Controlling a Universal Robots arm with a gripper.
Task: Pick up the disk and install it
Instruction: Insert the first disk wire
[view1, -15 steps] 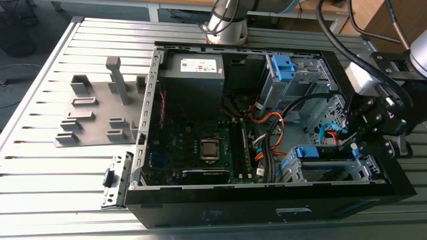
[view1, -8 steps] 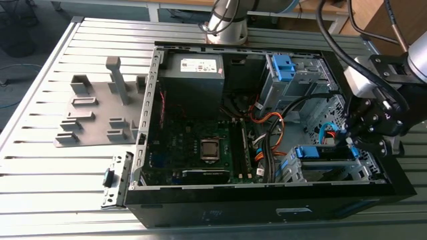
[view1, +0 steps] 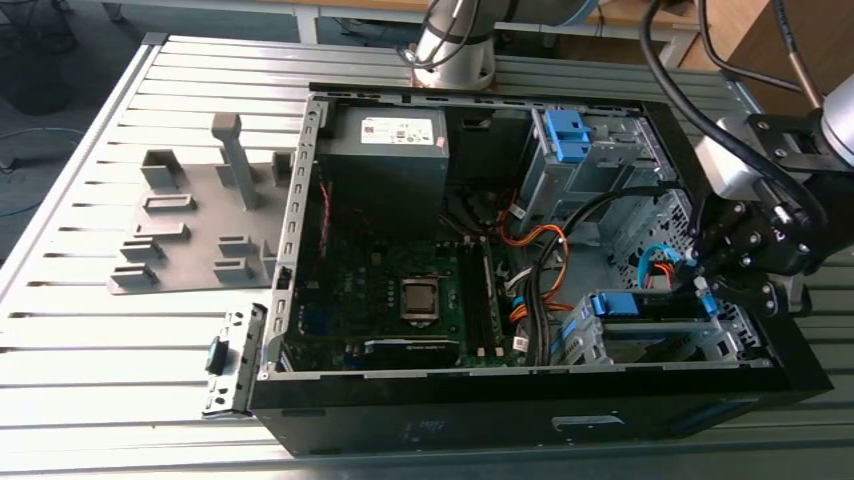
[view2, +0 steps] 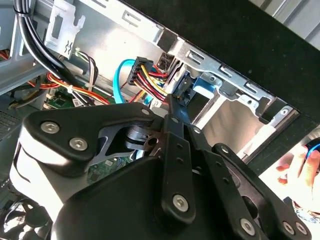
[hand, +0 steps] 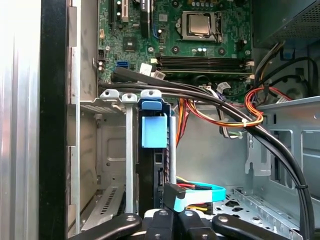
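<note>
Here, disk (hand: 150, 170) — dark, edge-on, blue-tabbed — seated in drive bay (hand: 107, 150), fingers (hand: 161, 220) closed together, holding nothing.

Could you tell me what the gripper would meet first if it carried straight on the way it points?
Probably the disk, edge-on in its bay just ahead of the gripper; the blue cable sits beside that line, though depth is unclear.

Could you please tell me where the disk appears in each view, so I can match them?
Exterior view: the disk, blue-framed, sits in the drive cage at the case's corner, on the exterior view's right.
Second wrist view: its blue edge shows inside the cage.
First wrist view: it stands edge-on in the cage.
Shared landmark: the light blue cable beside it.
</note>
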